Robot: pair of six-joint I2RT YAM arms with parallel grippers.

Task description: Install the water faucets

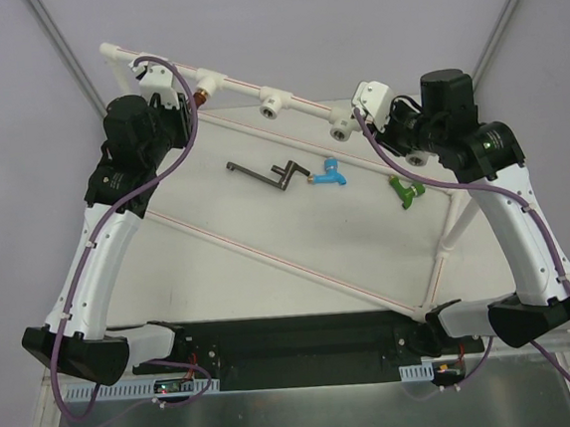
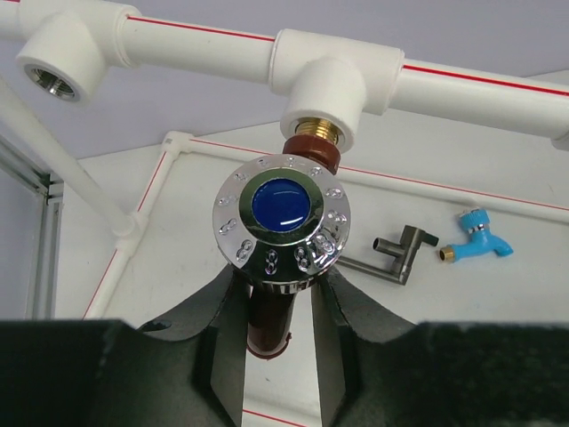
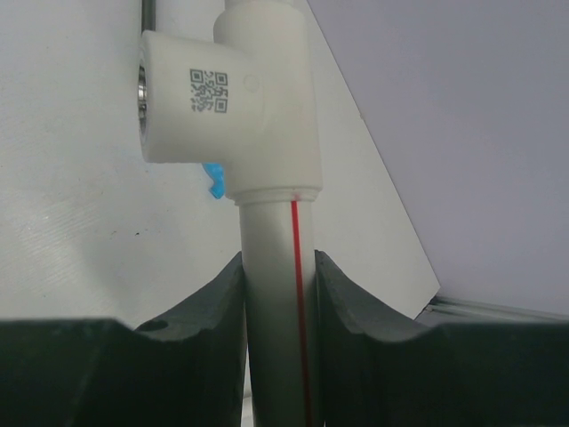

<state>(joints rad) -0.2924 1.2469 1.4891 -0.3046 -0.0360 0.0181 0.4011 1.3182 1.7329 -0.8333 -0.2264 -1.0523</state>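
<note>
The red-brown faucet with its shiny bluish knob has its brass thread in a tee socket of the white pipe frame. My left gripper is shut on it just under the knob; in the top view the gripper is at the frame's far left. The blue faucet and the green faucet lie loose on the table. My right gripper is shut on a frame pipe just below a tee with a printed code.
A grey metal tap piece lies left of the blue faucet; it also shows in the left wrist view. Four open sockets sit along the far pipe. Thin frame pipes cross the table diagonally.
</note>
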